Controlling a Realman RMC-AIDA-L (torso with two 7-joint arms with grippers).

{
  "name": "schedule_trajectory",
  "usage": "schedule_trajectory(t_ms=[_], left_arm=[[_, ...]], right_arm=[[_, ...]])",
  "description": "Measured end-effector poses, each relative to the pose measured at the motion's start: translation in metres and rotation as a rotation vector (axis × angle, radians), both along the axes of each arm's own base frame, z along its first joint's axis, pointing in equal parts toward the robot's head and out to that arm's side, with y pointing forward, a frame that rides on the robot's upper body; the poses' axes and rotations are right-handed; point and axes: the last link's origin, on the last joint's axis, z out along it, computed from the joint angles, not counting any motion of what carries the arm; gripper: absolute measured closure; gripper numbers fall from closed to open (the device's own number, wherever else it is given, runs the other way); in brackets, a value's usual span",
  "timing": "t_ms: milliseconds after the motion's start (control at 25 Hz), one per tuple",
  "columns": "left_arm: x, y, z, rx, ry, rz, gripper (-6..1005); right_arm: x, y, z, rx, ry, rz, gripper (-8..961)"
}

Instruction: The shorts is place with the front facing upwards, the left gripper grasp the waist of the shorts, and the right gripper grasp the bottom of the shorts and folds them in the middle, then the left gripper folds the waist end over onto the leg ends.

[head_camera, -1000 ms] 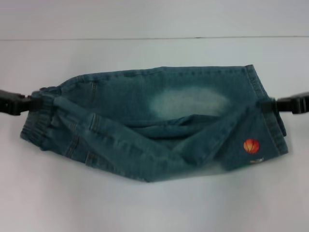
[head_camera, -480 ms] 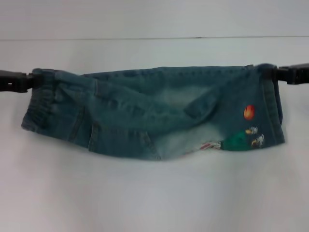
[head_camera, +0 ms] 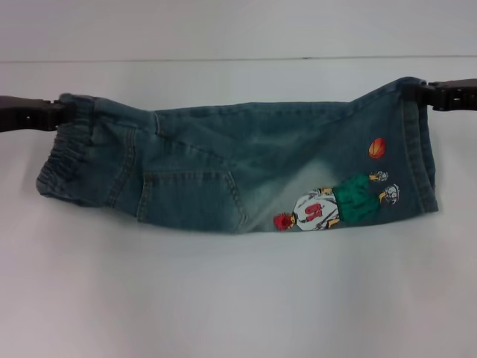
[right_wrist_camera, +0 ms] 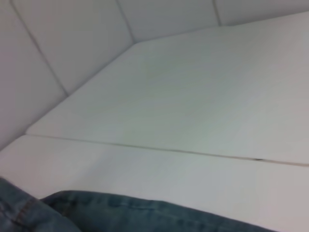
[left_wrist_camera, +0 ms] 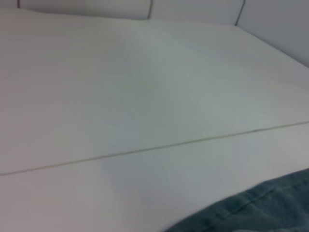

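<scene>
The shorts (head_camera: pixel 238 168) hung stretched between the two arms, folded lengthwise, with the lower edge sagging toward the white bench (head_camera: pixel 238 298). The left pincer (head_camera: pixel 58 113) was closed on the gathered waist (head_camera: pixel 63 153), which drooped just below and inward of it. The right pincer (head_camera: pixel 422 93) was closed on the bottom of the shorts (head_camera: pixel 417 149), the stitched hem falling straight down from its grip, with the cartoon print (head_camera: pixel 335 205) a little inward and lower. Both wrist views showed only a strip of denim beside bare bench.

The middle fold looked nearly made. To finish it well, both pincers should probably travel together at equal height, keeping the cloth taut enough that the upper edge stays straight, then lower it flat so the two halves lie squarely on each other. Releasing before the denim rests fully would likely let the fold slump or skew.
</scene>
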Motion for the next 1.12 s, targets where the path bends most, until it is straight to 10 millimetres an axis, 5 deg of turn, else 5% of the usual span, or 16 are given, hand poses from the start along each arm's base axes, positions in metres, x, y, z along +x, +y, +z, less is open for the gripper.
schedule_trajectory(t_ms=[1120], left_arm=[[-0.016, 0.004, -0.003, 0.137, -0.019, 0.058, 941]], right_arm=[[0.011, 0.020, -0.018, 0.128, -0.138, -0.025, 911]])
